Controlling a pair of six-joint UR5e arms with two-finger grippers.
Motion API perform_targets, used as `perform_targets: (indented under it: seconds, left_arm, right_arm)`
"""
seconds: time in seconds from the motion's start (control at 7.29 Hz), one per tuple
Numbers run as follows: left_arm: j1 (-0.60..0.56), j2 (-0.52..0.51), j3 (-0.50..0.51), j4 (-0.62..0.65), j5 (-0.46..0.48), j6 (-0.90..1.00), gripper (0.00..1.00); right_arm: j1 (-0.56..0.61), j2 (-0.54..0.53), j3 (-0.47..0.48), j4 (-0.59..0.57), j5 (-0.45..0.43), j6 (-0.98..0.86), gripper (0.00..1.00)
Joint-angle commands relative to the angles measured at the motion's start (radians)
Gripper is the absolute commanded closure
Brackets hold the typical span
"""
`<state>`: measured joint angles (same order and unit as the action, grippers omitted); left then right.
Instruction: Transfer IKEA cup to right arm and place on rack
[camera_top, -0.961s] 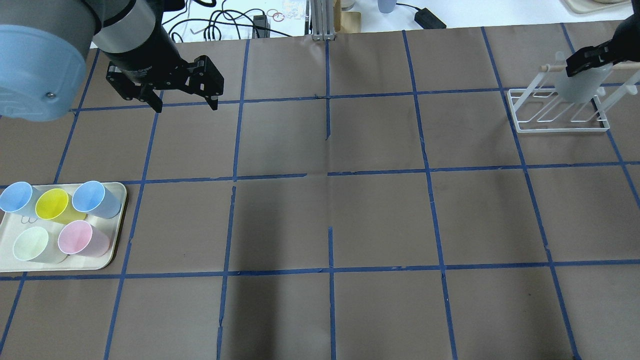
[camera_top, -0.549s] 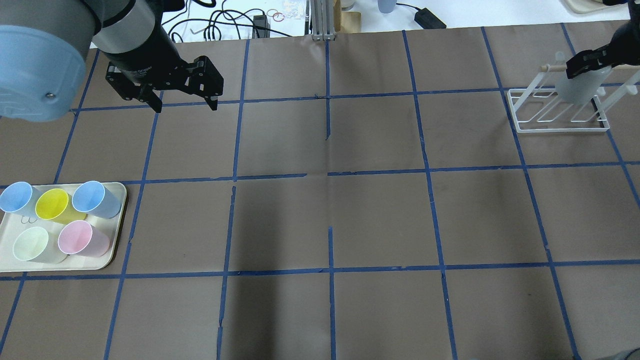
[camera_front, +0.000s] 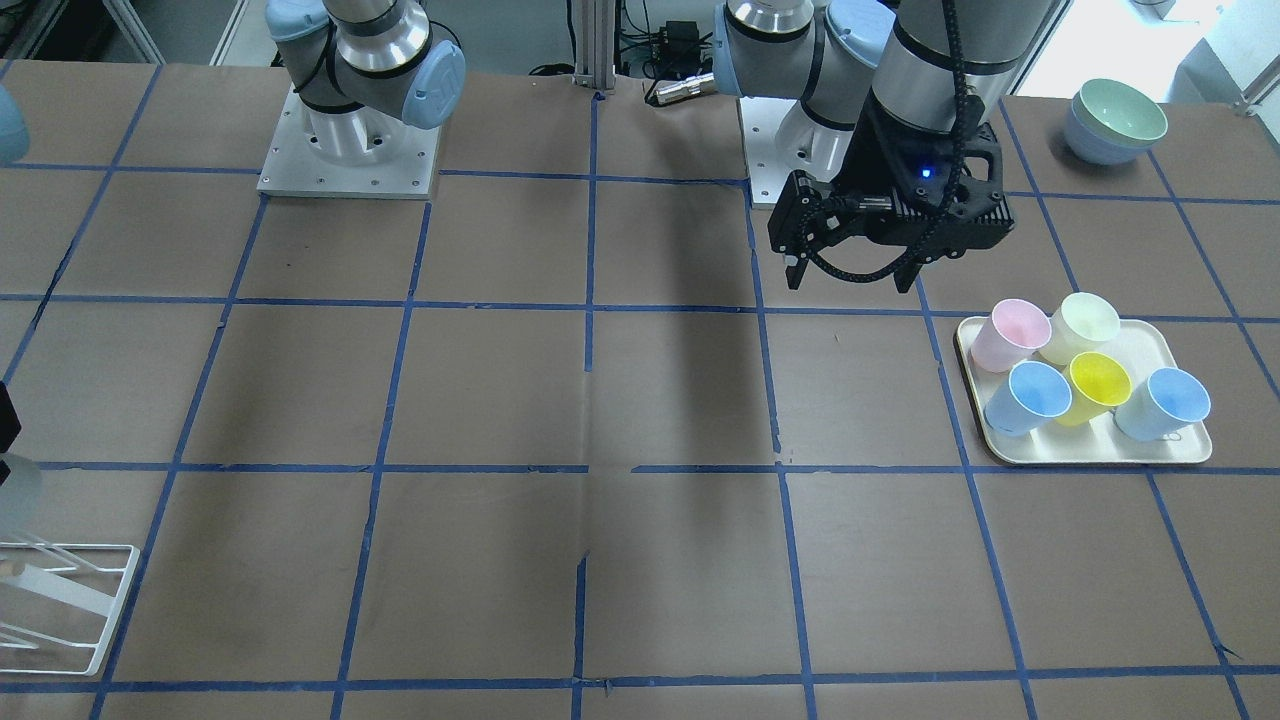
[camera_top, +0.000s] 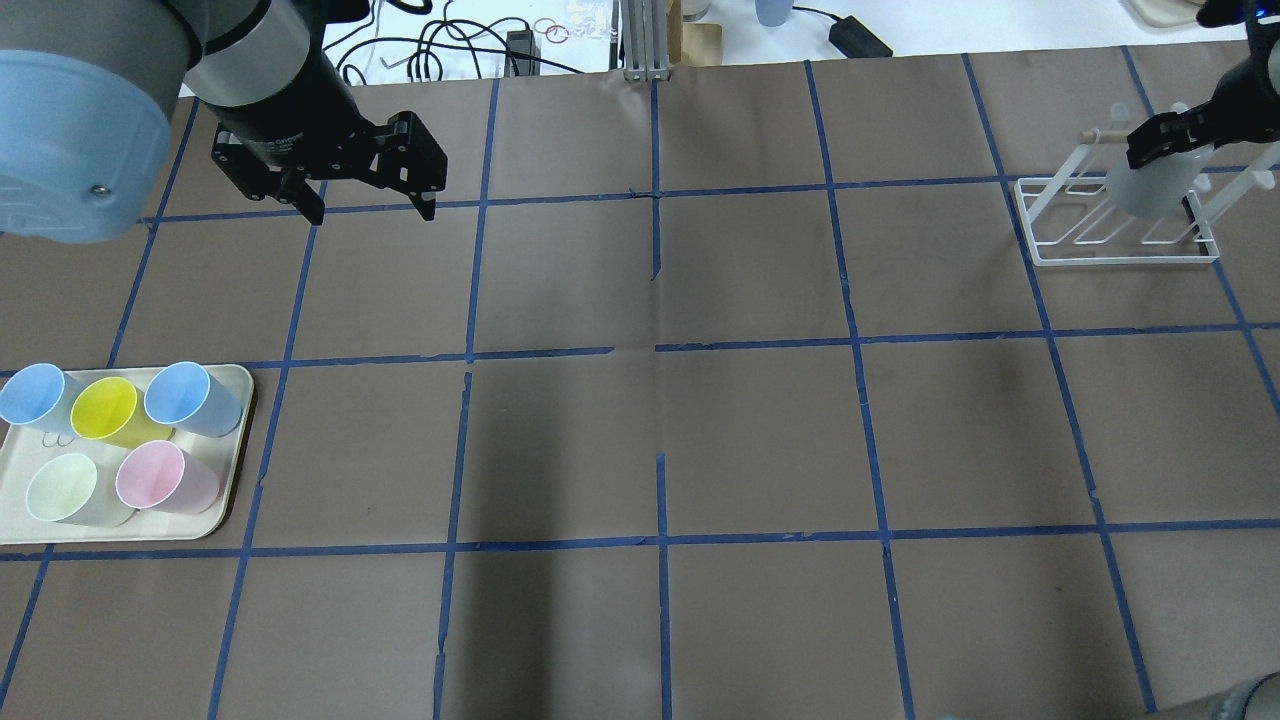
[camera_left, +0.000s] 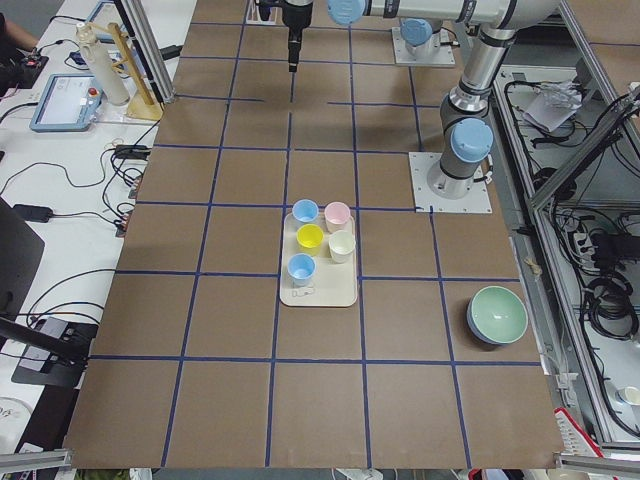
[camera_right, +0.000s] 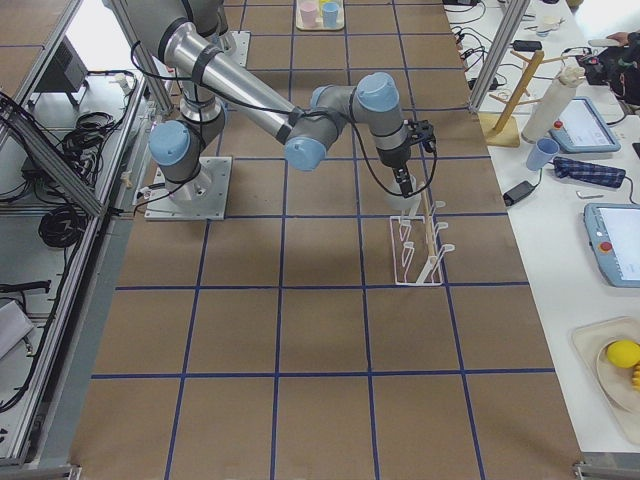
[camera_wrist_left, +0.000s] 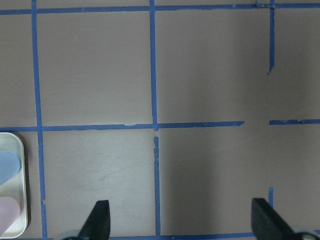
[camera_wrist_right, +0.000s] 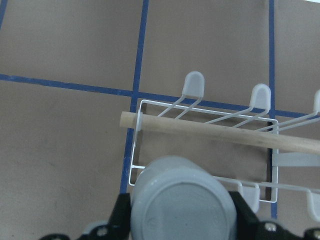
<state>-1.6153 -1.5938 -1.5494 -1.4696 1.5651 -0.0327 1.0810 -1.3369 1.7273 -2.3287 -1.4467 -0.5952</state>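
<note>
The pale grey IKEA cup (camera_top: 1150, 188) is held in my right gripper (camera_top: 1165, 140), which is shut on it with a finger on each side. In the right wrist view the cup's base (camera_wrist_right: 182, 207) hangs over the near edge of the white wire rack (camera_wrist_right: 200, 107), just in front of its wooden rod (camera_wrist_right: 225, 132). The rack (camera_top: 1115, 250) stands at the far right of the table. I cannot tell whether the cup touches the bars. My left gripper (camera_top: 365, 195) is open and empty, above the table at the far left; its fingertips (camera_wrist_left: 100, 220) show bare table between them.
A cream tray (camera_top: 225, 510) at the near left holds two light blue cups, a yellow (camera_top: 105, 408), a pink (camera_top: 155, 478) and a pale cream cup (camera_top: 62, 488). Stacked bowls (camera_front: 1115, 120) sit by the left arm's base. Cables and stands lie beyond the table's far edge.
My right gripper has lowered the cup a little toward the rack bars. The left arm has not moved.
</note>
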Motion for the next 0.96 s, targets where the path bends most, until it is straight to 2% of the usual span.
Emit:
perform_targets:
  seconds: [0.0,0.14,0.41,0.55,0.82]
  left_arm:
    - [0.0,-0.003,-0.001,0.0,0.0,0.0,0.0]
    - [0.002,-0.003,0.0,0.0,0.0,0.002,0.0]
    - [0.006,-0.003,0.002,0.002,0.0,0.007,0.0]
    - [0.006,-0.003,0.002,0.002,0.0,0.005,0.0]
    - [0.005,-0.003,0.002,0.002,-0.003,0.005,0.0]
  right_arm:
    - [-0.003,0.03,0.0,-0.024,-0.001,0.0,0.78]
    - [-0.003,0.05,0.0,-0.068,-0.003,0.002,0.7]
    - [-0.003,0.058,0.003,-0.07,-0.008,0.011,0.63]
    - [-0.003,0.058,0.005,-0.07,-0.006,0.011,0.52]
    - [-0.003,0.067,0.011,-0.069,-0.006,0.014,0.42]
